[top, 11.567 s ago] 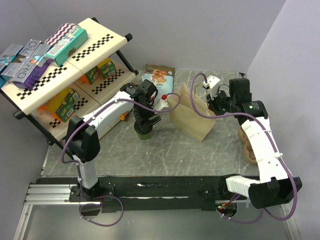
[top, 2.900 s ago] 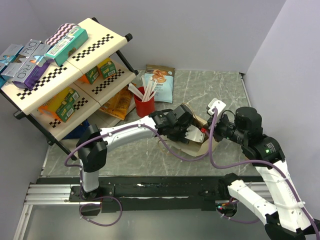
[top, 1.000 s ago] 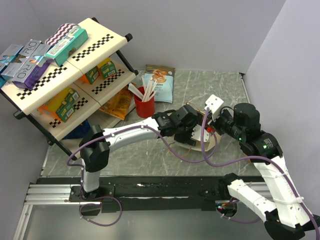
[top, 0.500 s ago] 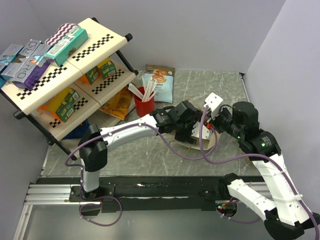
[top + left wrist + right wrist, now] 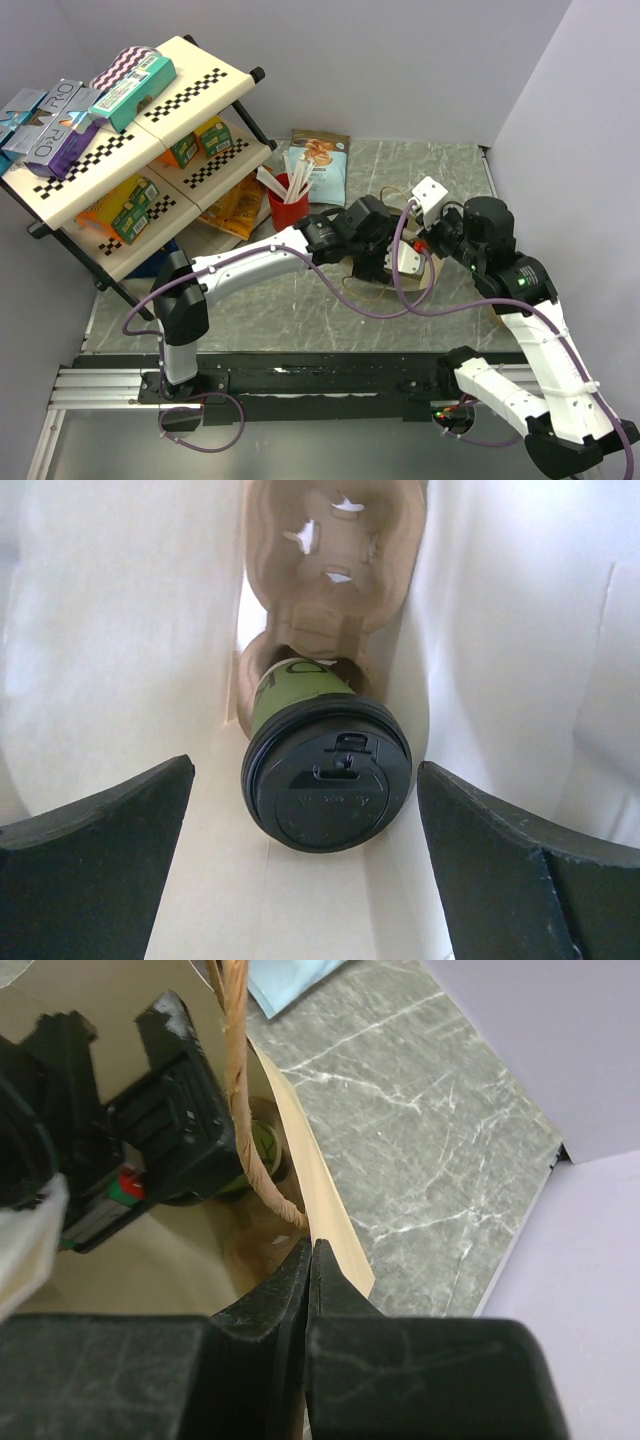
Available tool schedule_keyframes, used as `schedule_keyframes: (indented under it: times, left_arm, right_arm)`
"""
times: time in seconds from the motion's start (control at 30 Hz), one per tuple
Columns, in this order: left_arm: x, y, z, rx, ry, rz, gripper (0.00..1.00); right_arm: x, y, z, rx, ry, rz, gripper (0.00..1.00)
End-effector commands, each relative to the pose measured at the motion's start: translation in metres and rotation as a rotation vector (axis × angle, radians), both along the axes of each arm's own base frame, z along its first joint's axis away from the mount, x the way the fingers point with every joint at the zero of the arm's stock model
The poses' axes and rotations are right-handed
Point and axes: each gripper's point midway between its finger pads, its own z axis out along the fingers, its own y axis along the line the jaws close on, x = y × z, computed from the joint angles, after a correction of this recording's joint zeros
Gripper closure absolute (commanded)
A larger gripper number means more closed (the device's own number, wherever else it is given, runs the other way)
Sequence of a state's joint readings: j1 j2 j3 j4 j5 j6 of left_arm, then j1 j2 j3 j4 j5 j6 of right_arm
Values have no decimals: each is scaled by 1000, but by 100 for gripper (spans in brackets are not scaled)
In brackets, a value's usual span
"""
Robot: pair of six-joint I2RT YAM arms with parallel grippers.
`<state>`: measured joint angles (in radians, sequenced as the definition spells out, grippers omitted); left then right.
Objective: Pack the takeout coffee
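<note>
Our left hand (image 5: 305, 772) is spread as wide as it goes and holds nothing. The takeout coffee (image 5: 326, 780) sits just ahead of it, between the fingers but clear of both. Its base seems lodged in the cardboard carrier (image 5: 335, 540) deeper inside the paper bag (image 5: 120, 630). Our right hand (image 5: 310, 1260) is pinched tight on the bag's rim, beside the rope handle (image 5: 240, 1090).

As we back the left hand out, a finger could catch the lid or the bag wall and drag the cup from its pocket. If the right hand lets go early, the mouth may fold onto the left hand.
</note>
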<state>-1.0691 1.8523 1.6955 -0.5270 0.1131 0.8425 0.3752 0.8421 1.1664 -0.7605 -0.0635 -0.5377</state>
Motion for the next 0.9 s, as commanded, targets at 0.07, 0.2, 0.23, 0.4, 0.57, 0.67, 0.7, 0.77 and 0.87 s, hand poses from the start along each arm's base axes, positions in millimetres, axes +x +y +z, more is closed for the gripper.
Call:
schedule_keyframes:
  times: [0.07,0.2,0.23,0.4,0.57,0.67,0.7,0.77,0.87]
  left_arm:
    - [-1,-6,77,-209,-35,19,1]
    - [3,-9,110,-323,-47,38,1]
    - [4,-11,118,-357,-46,43,1]
    - [-1,-11,140,-438,-23,43,1]
    - [3,-8,159,-520,10,99,1]
    - [9,-6,168,-550,11,124,1]
    - [12,-4,168,-549,12,134,1]
    - [13,-2,174,-563,14,139,1]
    - [16,2,178,-576,14,153,1]
  right_arm:
    - [11,-14,15,19,-42,-68,100]
    - [17,-22,10,12,-24,-90,100]
    - [18,-24,8,12,-18,-93,100]
    - [24,-33,-2,11,11,-116,100]
    - [32,-46,-17,13,60,-159,100]
    - [37,-53,-25,12,81,-181,100]
    - [38,-53,-25,15,80,-182,100]
    - [40,-54,-27,16,82,-183,100]
    - [43,-57,-33,12,95,-199,100]
